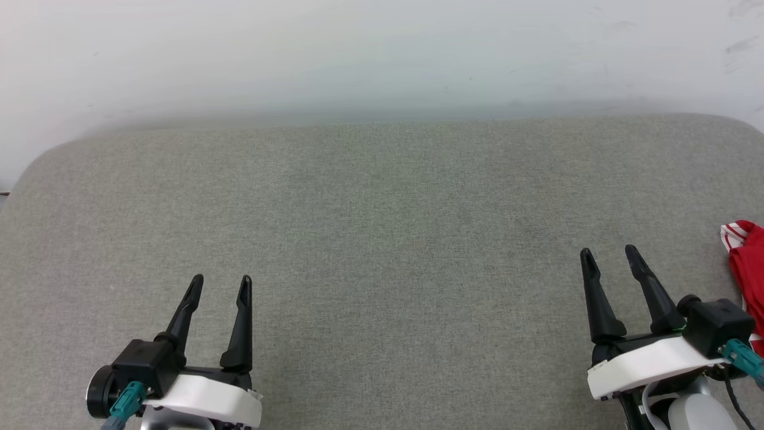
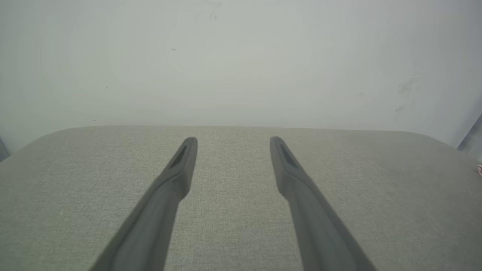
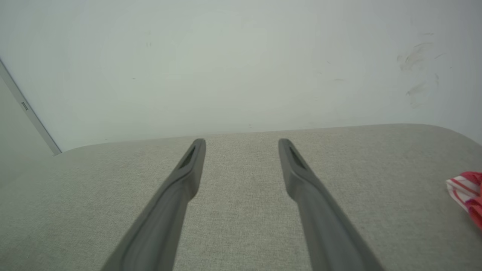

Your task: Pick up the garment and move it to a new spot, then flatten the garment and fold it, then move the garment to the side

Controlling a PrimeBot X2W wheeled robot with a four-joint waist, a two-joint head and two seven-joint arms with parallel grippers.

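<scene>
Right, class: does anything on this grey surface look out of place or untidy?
Yes: the garment lies bunched up on the grey surface, just right of the open right pincer, not spread flat. Nothing else stands out.

— Where's the shirt (image 1: 753,275)?
— Around four o'clock in the head view, cut off by the right edge. What shows is a red bunch with red-and-white striped trim at its top.
— Spread flat?
— No, crumpled, lying on the grey cushion (image 1: 382,239). In the right wrist view, its striped corner is at four o'clock.
</scene>
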